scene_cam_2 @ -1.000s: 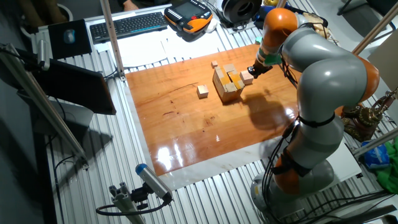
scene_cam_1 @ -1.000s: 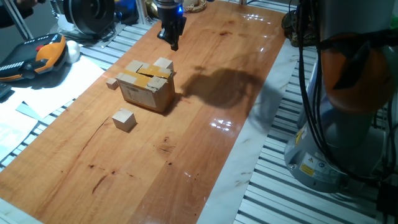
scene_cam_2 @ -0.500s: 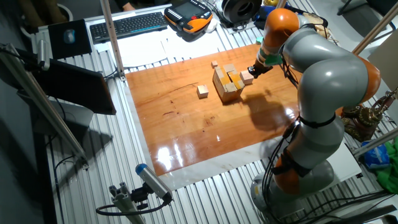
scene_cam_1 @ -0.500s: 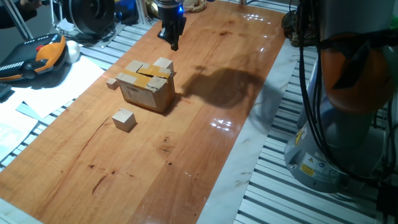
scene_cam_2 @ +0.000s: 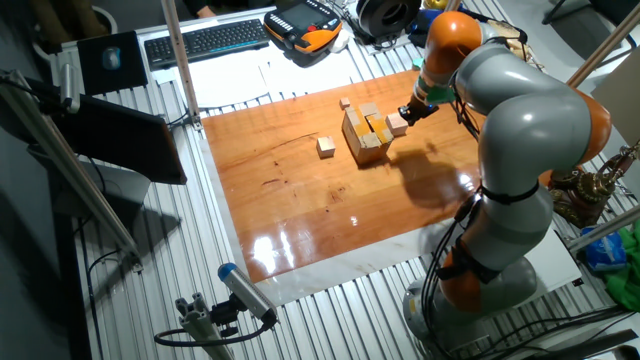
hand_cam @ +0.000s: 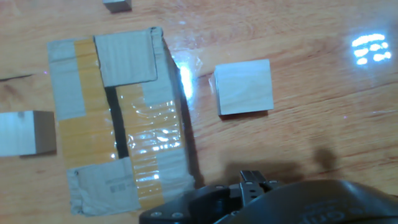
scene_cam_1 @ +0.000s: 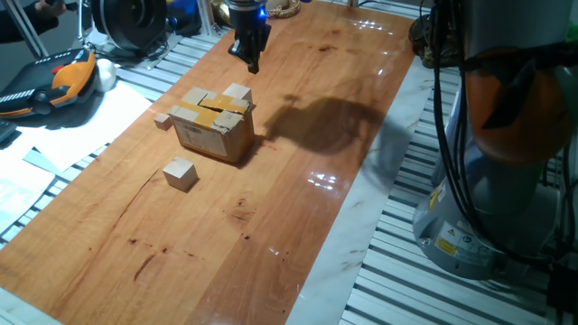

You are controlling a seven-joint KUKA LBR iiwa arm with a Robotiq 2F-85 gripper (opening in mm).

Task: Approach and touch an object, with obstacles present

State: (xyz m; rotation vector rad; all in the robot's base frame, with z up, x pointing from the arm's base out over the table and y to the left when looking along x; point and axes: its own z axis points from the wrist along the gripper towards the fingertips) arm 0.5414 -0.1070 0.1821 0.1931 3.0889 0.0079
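A taped cardboard box [scene_cam_1: 213, 123] stands on the wooden table [scene_cam_1: 298, 217], and it also shows in the other fixed view [scene_cam_2: 364, 136] and the hand view [hand_cam: 118, 118]. A pale wooden cube [scene_cam_1: 237, 93] sits just behind the box, also in the other fixed view [scene_cam_2: 397, 123] and the hand view [hand_cam: 244, 87]. My gripper [scene_cam_1: 253, 65] hangs above the table beyond that cube, fingers together and holding nothing. It also shows in the other fixed view [scene_cam_2: 409, 111]. In the hand view only its dark body shows at the bottom edge.
A second cube [scene_cam_1: 181, 172] lies in front of the box and a small third cube [scene_cam_1: 163, 120] to its left. An orange pendant [scene_cam_1: 63, 79] and papers lie off the table's left side. The robot base [scene_cam_1: 506, 135] stands at the right.
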